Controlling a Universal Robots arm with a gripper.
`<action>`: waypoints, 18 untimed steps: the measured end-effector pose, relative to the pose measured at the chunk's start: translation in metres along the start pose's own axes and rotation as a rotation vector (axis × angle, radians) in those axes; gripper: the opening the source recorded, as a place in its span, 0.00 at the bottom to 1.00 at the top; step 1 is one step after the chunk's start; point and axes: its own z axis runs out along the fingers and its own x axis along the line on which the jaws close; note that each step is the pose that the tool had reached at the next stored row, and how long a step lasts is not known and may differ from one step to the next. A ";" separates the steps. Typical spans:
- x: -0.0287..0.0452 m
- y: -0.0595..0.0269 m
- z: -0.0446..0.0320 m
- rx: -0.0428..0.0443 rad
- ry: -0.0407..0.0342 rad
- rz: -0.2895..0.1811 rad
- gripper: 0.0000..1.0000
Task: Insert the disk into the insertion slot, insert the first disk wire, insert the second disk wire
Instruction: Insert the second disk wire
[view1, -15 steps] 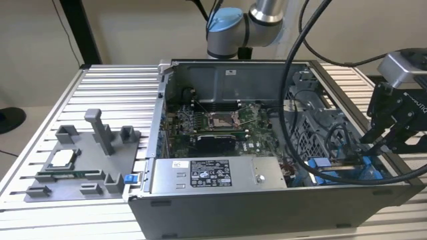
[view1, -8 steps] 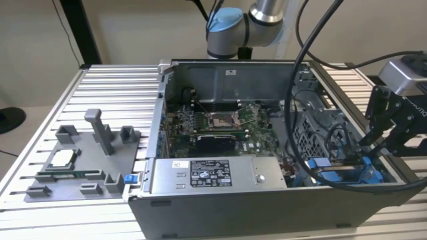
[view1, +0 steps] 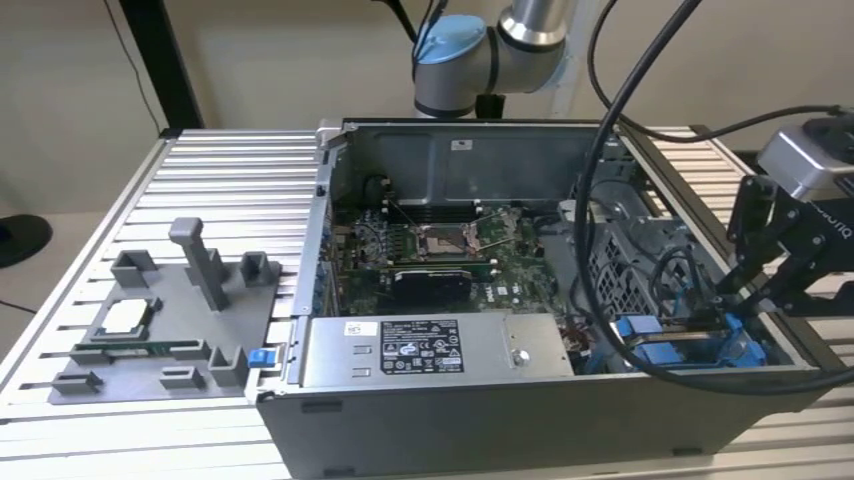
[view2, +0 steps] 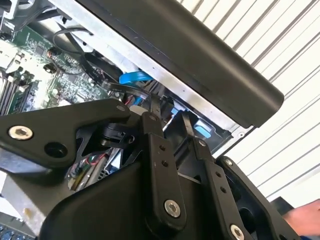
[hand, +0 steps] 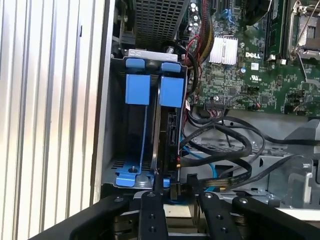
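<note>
Disk (hand: 169, 130) sits edge-on inside the insertion slot (hand: 116, 120), near the case's corner. My gripper (hand: 175, 187) hangs just beside its connector end; my jaws are parted. Judgement: rigid, dense, shock-sensitive, so grip it by the blue carrier, never the connector.

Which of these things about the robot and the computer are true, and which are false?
1. The computer case is open, and a green motherboard shows inside. True.
2. The end effector is at the case's side on the exterior view's left. False: it is at the side on the exterior view's right, by the insertion slot.
3. The insertion slot has blue plastic fittings. True.
4. The grey power-supply box has no label. False: a black-and-white label is on it.
</note>
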 end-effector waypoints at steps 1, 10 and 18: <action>0.0000 -0.0001 0.0007 0.0004 -0.0026 -0.001 1.00; 0.0004 -0.0002 0.0042 0.0027 -0.0232 -0.005 0.00; 0.0005 -0.0002 0.0036 0.0029 -0.0263 -0.005 0.00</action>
